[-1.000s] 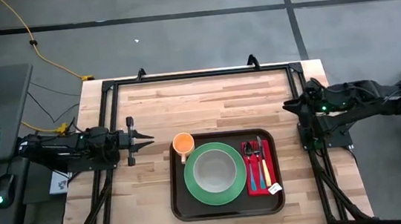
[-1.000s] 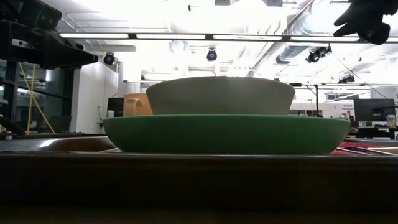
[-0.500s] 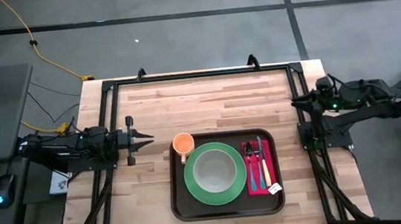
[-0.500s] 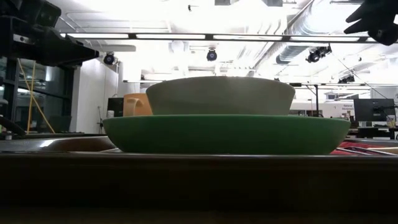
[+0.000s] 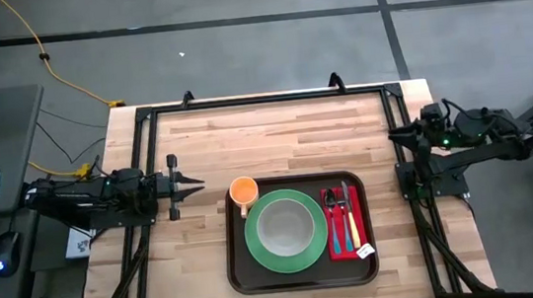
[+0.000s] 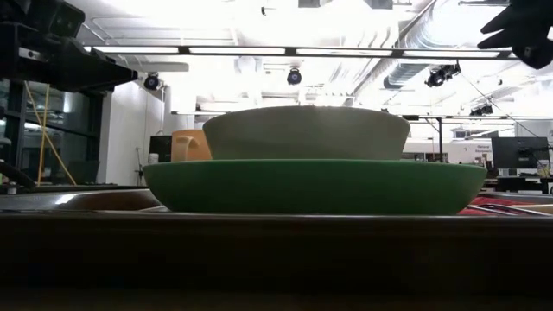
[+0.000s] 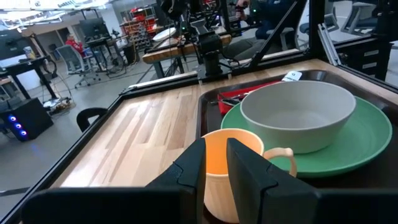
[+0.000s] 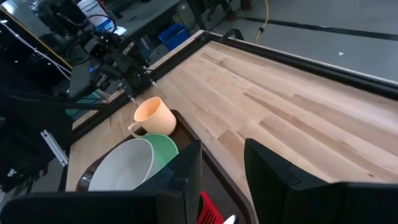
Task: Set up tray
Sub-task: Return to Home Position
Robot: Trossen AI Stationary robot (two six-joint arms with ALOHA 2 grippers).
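The tray (image 5: 242, 276) is sitting on the table (image 5: 275, 133), midway along its front edge and just short of it. It is carrying a green plate (image 5: 303, 262) with a bowl (image 5: 285, 226) on it. A cup (image 5: 242, 191) is standing in the tray's far left corner, and a red napkin (image 5: 340, 248) with cutlery is lying along its right side. The setting looks complete, so what remains is parking the arms.

The right gripper (image 5: 396, 136) is hanging at the table's right edge, raised and well apart from the tray. Its fingers are standing released and gripping nothing. To finish well, it should probably be folding back along its own side and keeping its height. It should not be swinging in over the napkin, where a low finger could be scattering the cutlery.

The left gripper (image 5: 194, 185) is waiting at the left edge. Its tips are pointing at the cup, near it but not touching. Its fingers are parted by a narrow gap and grasping nothing. Any settling on that side should be going away from the cup, since a nudge could be tipping it against the plate.
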